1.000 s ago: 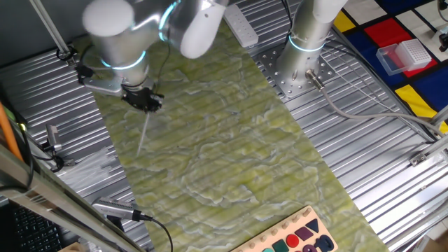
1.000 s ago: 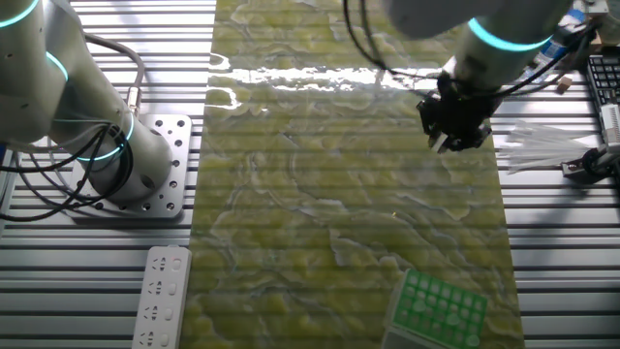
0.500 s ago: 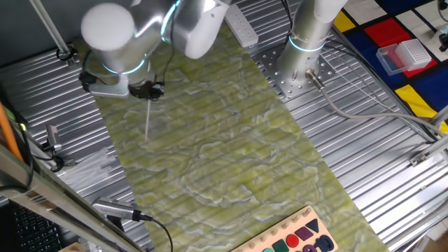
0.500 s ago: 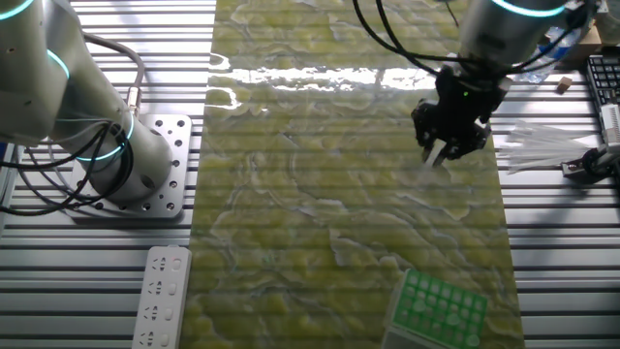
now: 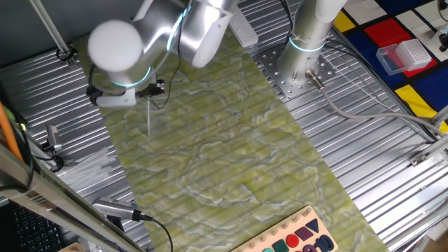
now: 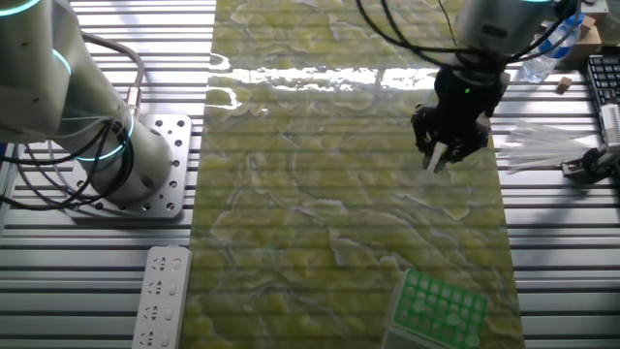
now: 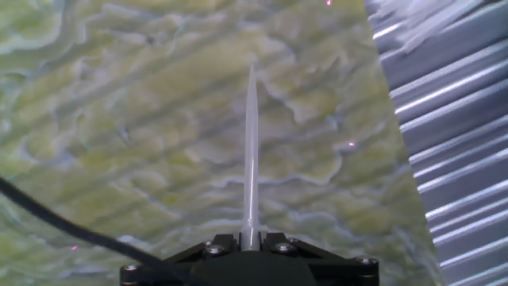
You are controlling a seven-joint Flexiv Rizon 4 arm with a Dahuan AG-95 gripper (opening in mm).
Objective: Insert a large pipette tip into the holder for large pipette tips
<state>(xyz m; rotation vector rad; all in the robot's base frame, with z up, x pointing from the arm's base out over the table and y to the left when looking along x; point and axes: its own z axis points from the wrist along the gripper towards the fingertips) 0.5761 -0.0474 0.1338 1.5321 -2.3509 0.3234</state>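
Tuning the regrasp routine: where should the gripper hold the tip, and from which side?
At its wide end, as now: the gripper is shut on the tip there, the taper running straight out along the fingers. That leaves the narrow point free for the holder.

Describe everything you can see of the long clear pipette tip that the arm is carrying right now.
The long, slender, nearly clear plastic pipette tip tapers from a wider base to a fine point. Its base is clamped in the black two-finger tool, and nothing else touches it. It points straight out along the fingers, hanging roughly upright, point down, over the green marbled mat, near the mat's edge beside the ribbed metal tabletop.
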